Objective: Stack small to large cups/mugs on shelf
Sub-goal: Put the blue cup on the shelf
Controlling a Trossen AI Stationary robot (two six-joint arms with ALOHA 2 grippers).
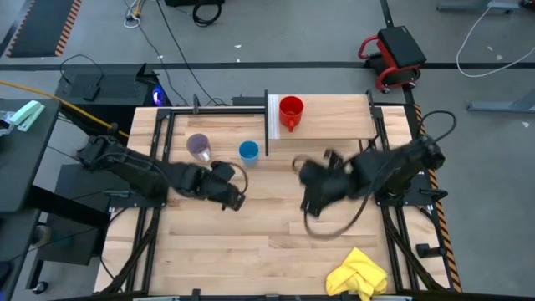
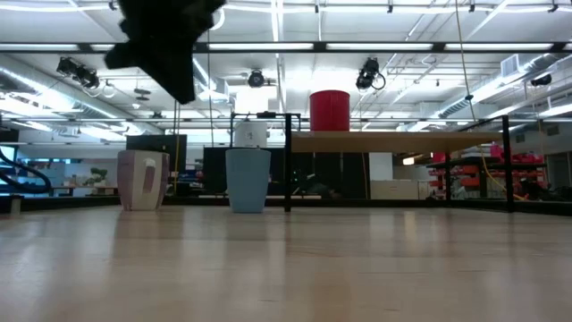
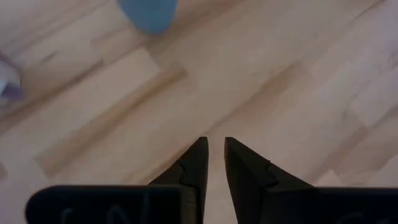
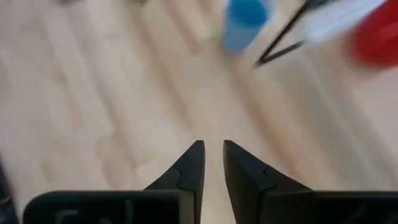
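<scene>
Red mug [image 1: 291, 109] sits upright on the shelf [image 1: 334, 117] at the bench's [image 1: 251, 242] far edge, handle pointing toward the near edge. Blue cup [image 1: 248, 151] and purple cup [image 1: 199, 146] stand upright just left of the shelf. Left gripper [image 1: 230, 194] and right gripper [image 1: 311, 180] hover mid-bench, fingers slightly apart, holding nothing.

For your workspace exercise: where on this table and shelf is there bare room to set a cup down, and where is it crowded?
Free: the shelf right of the red mug; the wide tabletop strip nearest the camera, left of the yellow cloth. Crowded: the far left, where the purple-grey cup and light-blue cup stand, and mid-table under both empty grippers.
</scene>
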